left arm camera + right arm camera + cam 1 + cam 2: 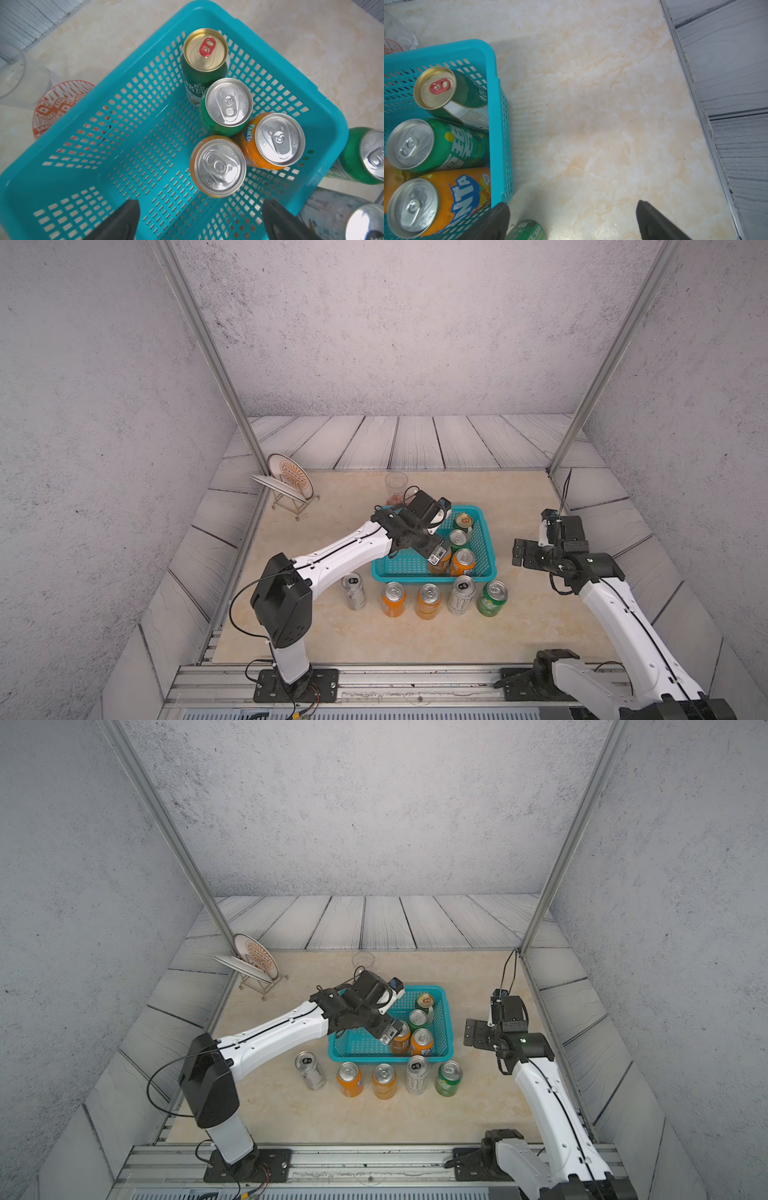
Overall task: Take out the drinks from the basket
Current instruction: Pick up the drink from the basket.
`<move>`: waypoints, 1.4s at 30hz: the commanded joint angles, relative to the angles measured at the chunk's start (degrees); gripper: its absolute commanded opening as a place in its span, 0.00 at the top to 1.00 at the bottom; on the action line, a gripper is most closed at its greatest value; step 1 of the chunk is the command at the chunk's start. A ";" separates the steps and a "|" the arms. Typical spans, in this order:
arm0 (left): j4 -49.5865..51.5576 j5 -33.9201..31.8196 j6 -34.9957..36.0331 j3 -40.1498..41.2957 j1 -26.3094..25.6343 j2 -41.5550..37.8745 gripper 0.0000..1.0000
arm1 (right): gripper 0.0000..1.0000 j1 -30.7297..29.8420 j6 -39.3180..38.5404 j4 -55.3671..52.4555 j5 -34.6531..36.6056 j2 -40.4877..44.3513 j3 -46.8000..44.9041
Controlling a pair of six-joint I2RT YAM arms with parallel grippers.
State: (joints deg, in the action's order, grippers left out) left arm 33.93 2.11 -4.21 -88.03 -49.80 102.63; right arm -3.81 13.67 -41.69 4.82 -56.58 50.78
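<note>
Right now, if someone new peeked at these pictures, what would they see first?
The bright teal basket in the middle of the table, with four cans standing bunched at one end. Then the five cans lined up in front of it, and the left pincer hovering open over the basket.

Glimpsed only part of an orange can (440, 567) under the left claw (439, 552) in both top views; lost half a silver can (330, 214) past the left wrist view's edge.

Teal mesh basket (25, 187), orange cans (218, 166), green cans (228, 101), silver-white cans (461, 595) and orange-patterned bowl (56, 104)
</note>
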 commanded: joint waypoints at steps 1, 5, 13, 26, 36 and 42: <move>2.54 -1.37 1.04 -2.95 -0.09 2.86 0.01 | 0.00 0.28 -0.40 0.38 -0.29 1.73 -0.43; 2.49 -0.31 1.13 -4.11 -0.80 5.52 0.01 | 0.01 0.41 -0.49 0.34 -0.36 1.52 -0.50; 2.33 0.54 0.56 -5.06 -1.75 9.74 0.02 | 0.01 0.63 -0.57 0.43 -1.38 1.28 -0.42; 4.52 0.26 -0.05 -10.32 -2.49 16.44 0.14 | 0.01 0.92 -0.59 0.46 -1.74 0.97 -0.60; 6.82 -0.10 -0.60 -12.03 -2.61 17.05 0.28 | 0.01 1.01 -0.73 0.47 -2.00 0.89 -0.60; 7.02 -0.66 -0.50 -11.21 -2.58 14.51 0.31 | 0.01 1.07 -0.75 0.46 -2.08 0.95 -0.60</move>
State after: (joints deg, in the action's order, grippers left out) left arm 39.53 2.13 -4.49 -98.43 -52.21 119.17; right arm -3.03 13.26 -41.45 3.11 -56.03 50.68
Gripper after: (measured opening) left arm 0.724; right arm 0.993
